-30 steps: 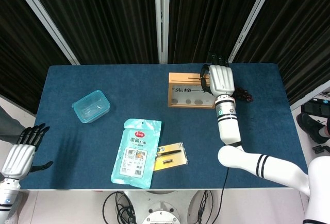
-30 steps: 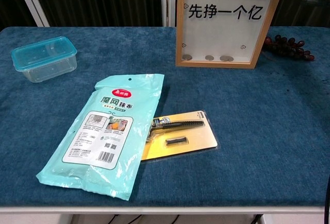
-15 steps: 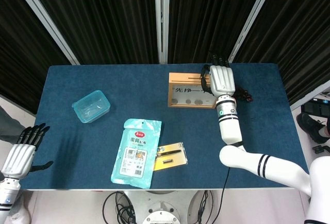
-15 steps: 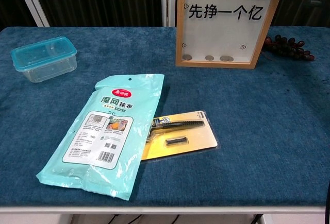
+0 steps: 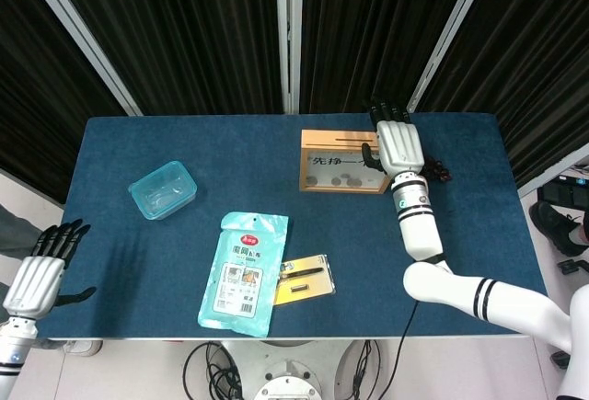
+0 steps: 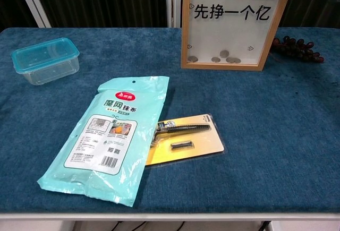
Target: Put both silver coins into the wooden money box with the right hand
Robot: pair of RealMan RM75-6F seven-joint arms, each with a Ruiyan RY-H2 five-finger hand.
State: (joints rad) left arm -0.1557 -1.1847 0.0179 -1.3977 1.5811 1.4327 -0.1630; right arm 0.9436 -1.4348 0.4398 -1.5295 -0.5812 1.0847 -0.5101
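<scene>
Right hand [image 5: 398, 146] hovers empty, fingers apart, over the right end of the upright glass-fronted wooden money box [image 6: 235, 23], silver coins [image 6: 222, 57] inside.

I see a teal container [image 6: 45, 60] far left, a wipes pack [image 6: 109, 137] near centre overlapping a razor card [image 6: 186, 139] on its right, dark grapes [image 6: 296, 49] far right, all on blue cloth [image 6: 276, 125].

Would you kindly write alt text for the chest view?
A wooden money box with a clear front, coins lying inside, stands at the back of a blue table. In front lie a teal packet, a carded razor and a plastic tub.
</scene>
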